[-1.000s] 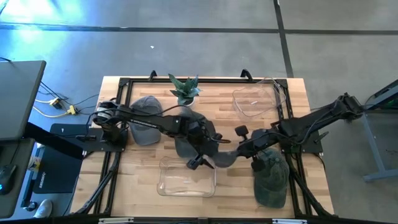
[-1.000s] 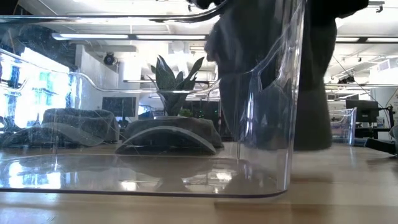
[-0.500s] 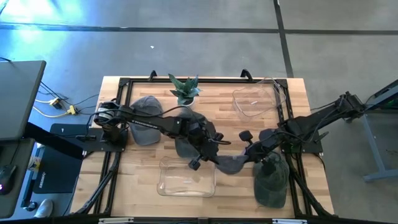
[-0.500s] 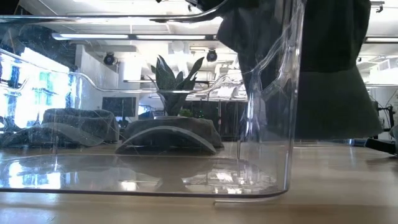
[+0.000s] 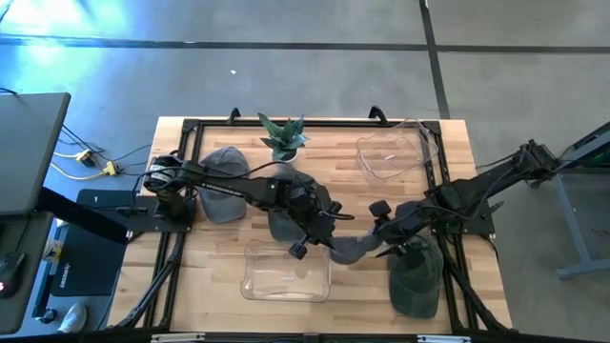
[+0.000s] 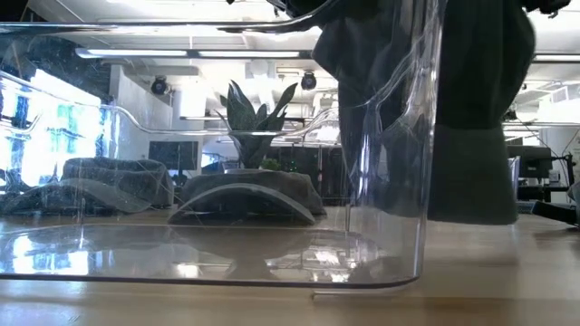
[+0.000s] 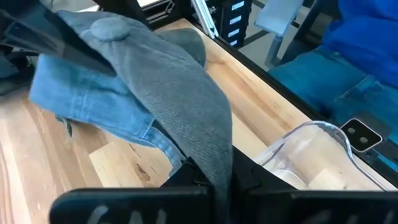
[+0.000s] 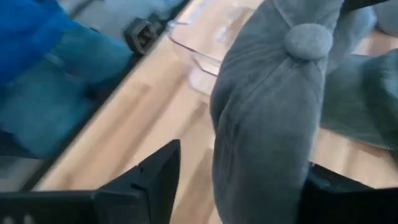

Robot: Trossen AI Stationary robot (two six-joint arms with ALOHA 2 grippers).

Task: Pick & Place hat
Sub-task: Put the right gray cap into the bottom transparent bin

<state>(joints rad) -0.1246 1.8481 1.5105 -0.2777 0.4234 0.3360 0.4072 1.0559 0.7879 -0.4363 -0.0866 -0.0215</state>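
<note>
Soft grey fabric cap [image 5: 351, 250] pinched shut in left gripper [image 5: 317, 242], hanging just beside clear plastic bin [image 5: 286, 272]; right gripper [image 5: 388, 232] spread open around crown.

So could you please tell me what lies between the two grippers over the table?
In the high view, the grey fabric cap spans between left gripper, shut on it, and open right gripper.

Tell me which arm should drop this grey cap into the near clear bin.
Left. Its tool is shut on the grey cap beside the clear bin, while the right tool stands open around the cap, no longer gripping.
</note>
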